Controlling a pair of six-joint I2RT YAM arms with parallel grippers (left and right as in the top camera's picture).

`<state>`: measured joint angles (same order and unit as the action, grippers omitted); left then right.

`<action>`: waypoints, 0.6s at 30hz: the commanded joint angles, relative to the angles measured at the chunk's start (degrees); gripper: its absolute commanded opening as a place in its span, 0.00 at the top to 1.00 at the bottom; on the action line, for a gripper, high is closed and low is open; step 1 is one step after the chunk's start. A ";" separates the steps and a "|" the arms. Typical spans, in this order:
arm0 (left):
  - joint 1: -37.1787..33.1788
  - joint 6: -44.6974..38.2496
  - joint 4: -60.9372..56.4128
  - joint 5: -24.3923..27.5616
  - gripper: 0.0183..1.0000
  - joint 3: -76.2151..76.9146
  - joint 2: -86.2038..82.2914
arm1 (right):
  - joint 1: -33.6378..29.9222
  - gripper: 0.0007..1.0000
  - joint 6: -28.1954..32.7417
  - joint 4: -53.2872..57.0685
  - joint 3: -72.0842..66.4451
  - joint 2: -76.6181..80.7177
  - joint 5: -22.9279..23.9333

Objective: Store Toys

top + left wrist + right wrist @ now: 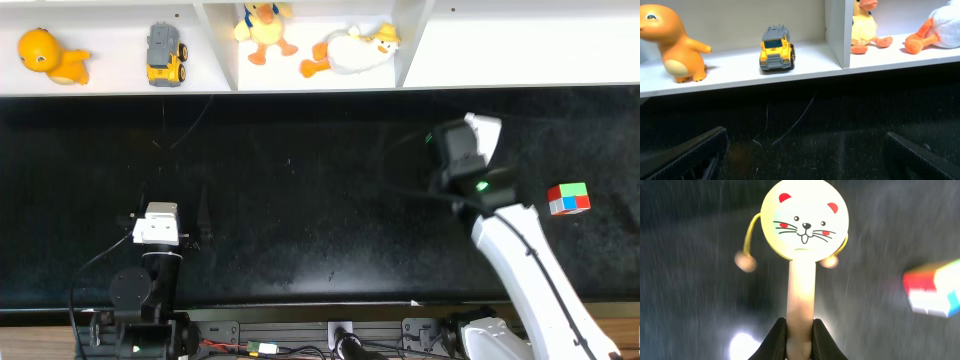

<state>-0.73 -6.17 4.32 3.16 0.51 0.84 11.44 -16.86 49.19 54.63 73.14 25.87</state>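
Slippage worries us: at two o'clock our right gripper (800,330) pinches the rattle drum (805,222) by its handle end; loose beads (744,262) could snag the shelf (500,60). Left gripper (805,150) spread, eight o'clock.

You're looking at a rattle drum (803,255) of smooth pale wood, a glossy plastic truck (776,47), a fuzzy cloth duck (265,30), a shiny black tabletop (300,200).
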 commanded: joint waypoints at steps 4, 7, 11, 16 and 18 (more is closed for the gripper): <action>0.11 -0.68 0.33 -0.33 0.00 -0.07 -0.68 | -9.88 0.96 27.71 -11.26 10.75 10.91 -16.15; 0.11 -0.68 0.33 -0.31 0.00 -0.07 -0.68 | -11.10 0.96 31.01 -12.02 15.52 16.61 -18.40; 0.11 -0.68 0.33 -0.31 0.00 -0.07 -0.68 | -11.02 0.96 35.17 -12.46 21.75 23.67 -21.64; 0.11 -0.68 0.33 -0.31 0.00 -0.07 -0.68 | -10.21 0.96 35.32 -12.52 28.72 31.06 -23.98; 0.11 -0.68 0.33 -0.31 0.00 -0.07 -0.68 | -9.55 0.96 35.32 -13.11 30.58 32.94 -24.15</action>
<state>-0.73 -6.17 4.32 3.14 0.51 0.84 0.89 16.80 36.88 81.65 104.40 4.21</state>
